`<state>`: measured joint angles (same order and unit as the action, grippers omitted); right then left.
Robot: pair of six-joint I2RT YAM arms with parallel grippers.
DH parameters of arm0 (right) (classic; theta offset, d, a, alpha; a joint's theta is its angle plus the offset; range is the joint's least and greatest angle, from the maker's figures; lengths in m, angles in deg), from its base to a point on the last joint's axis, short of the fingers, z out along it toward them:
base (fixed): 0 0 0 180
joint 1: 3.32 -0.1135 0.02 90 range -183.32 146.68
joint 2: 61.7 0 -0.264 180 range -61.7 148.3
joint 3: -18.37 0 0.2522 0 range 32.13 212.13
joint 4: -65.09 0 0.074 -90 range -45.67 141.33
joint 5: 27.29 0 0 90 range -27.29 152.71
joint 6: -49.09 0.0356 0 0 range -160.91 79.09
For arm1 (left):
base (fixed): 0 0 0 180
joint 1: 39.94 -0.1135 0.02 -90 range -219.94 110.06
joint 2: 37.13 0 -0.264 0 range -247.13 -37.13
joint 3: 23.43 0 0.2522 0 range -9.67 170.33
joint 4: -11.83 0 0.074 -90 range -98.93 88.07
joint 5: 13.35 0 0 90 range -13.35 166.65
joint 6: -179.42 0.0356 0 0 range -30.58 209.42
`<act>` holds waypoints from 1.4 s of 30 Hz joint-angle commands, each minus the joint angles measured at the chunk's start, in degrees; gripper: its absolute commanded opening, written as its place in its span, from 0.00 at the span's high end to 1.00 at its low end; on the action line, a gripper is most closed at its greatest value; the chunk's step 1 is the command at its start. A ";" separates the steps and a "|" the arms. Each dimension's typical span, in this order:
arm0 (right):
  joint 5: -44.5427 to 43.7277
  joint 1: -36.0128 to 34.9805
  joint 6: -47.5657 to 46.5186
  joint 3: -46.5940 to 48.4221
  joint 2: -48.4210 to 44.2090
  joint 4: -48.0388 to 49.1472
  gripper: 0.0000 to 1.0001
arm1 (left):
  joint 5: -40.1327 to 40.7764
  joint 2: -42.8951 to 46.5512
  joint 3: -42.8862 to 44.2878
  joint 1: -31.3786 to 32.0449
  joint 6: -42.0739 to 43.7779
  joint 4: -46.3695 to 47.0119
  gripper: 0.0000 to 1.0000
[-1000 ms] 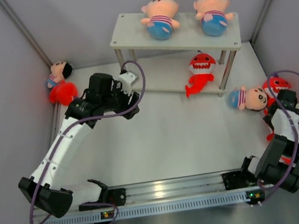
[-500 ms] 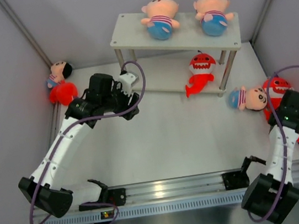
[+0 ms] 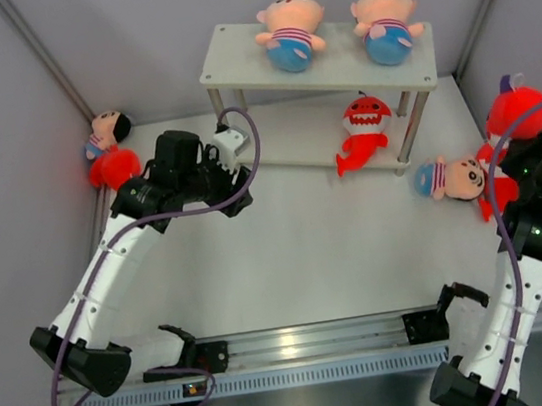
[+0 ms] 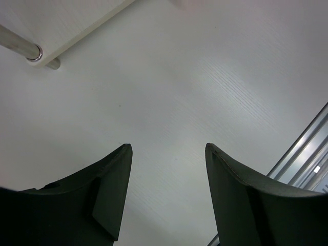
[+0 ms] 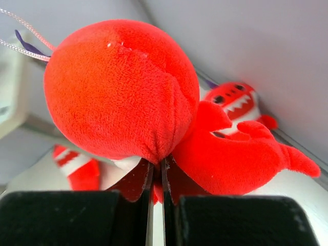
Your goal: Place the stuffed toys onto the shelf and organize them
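My right gripper [image 5: 158,166] is shut on a pinch of plush at the seam of a red shark [image 5: 123,87]. It holds this shark [image 3: 518,111] up by the right wall. A second red shark [image 5: 238,102] lies behind it. A peach doll [image 3: 454,177] lies on the table just left of them. The shelf [image 3: 230,52] carries two dolls [image 3: 289,31] [image 3: 385,25] on its top board and a red shark [image 3: 366,127] at its lower board. My left gripper [image 3: 230,178] hangs open and empty over bare table near the shelf's left leg [image 4: 20,46].
A dark-haired doll [image 3: 107,130] and a red toy [image 3: 113,168] lie against the left wall. Grey walls close in the table on three sides. A metal rail [image 3: 301,345] with the arm bases runs along the near edge.
My right gripper has shut on the red shark and lifted it up off the table toward the right wall. The left arm has hardly shifted.
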<state>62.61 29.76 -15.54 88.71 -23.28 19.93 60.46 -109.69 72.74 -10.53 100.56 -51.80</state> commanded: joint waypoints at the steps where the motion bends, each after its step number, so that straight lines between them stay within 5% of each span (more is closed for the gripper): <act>1: 13.00 -1.79 -2.86 5.73 0.00 3.36 1.00 | -3.24 2.50 2.05 -0.14 1.61 -0.58 0.35; 8: 33.19 -9.33 -5.85 5.91 -0.88 10.21 1.00 | -6.66 2.42 4.59 -0.14 1.96 -2.16 0.35; 20: 50.98 -21.11 -7.97 6.45 1.48 11.62 1.00 | -11.31 3.82 8.28 -0.14 5.29 -3.92 0.33; 25: 47.05 -32.09 -8.32 7.23 6.84 10.38 1.00 | -18.16 3.73 12.42 -0.14 18.34 -7.42 0.28; 28: 37.93 -47.19 -7.17 6.79 10.35 16.88 1.00 | -21.25 6.19 13.04 -0.05 27.58 -7.53 0.13; 32: 33.94 -69.00 -7.44 10.46 20.27 21.29 1.00 | -22.66 6.11 14.27 -0.05 29.82 -7.53 0.02; 37: 38.93 -74.91 -3.67 12.24 30.13 30.41 1.00 | -28.63 10.84 10.24 -0.05 35.24 -7.53 0.02; 42: 44.30 -76.67 -1.98 13.56 34.53 37.02 1.00 | -23.55 12.17 7.15 -0.05 37.20 -7.96 0.02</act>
<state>102.35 -44.95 -18.89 97.85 10.99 46.36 36.86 -97.97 81.42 -10.59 133.56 -59.86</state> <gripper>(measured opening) 0.033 0.982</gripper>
